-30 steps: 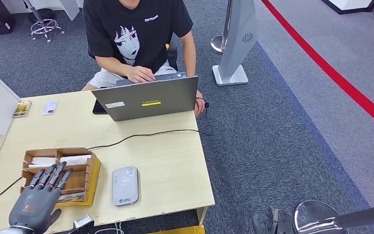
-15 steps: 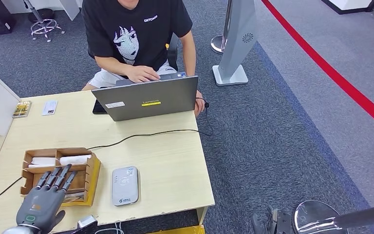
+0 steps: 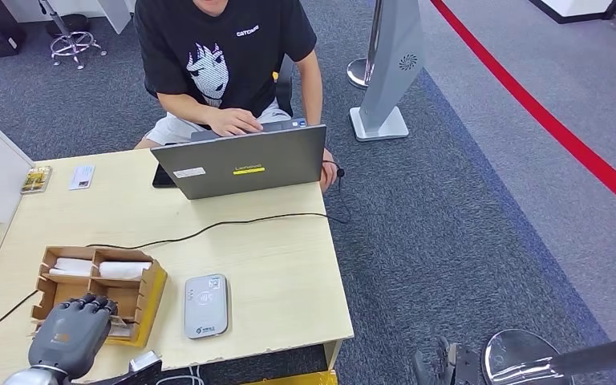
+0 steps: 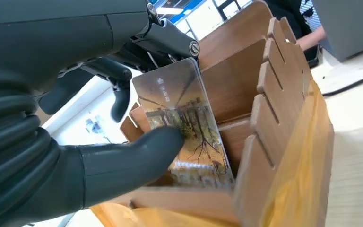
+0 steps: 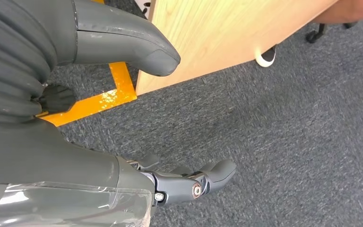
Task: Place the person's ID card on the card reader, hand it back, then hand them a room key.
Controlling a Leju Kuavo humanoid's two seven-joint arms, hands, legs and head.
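Item: room key card, standing on edge in the near compartment of the wooden organizer, its long axis running up out of the slot.

Holder: left hand, curled over the organizer's near end; thumb pressing the card's face, dark fingers closing behind it, pinching the card.

Right hand: hanging beside the tabletop, well apart from the card, loosely spread and holding nothing.

Card reader: lying just beside the left hand, toward the right hand's side.

Change: the left hand's fingers, lying straight over the compartments a second ago, are now curling down into them.
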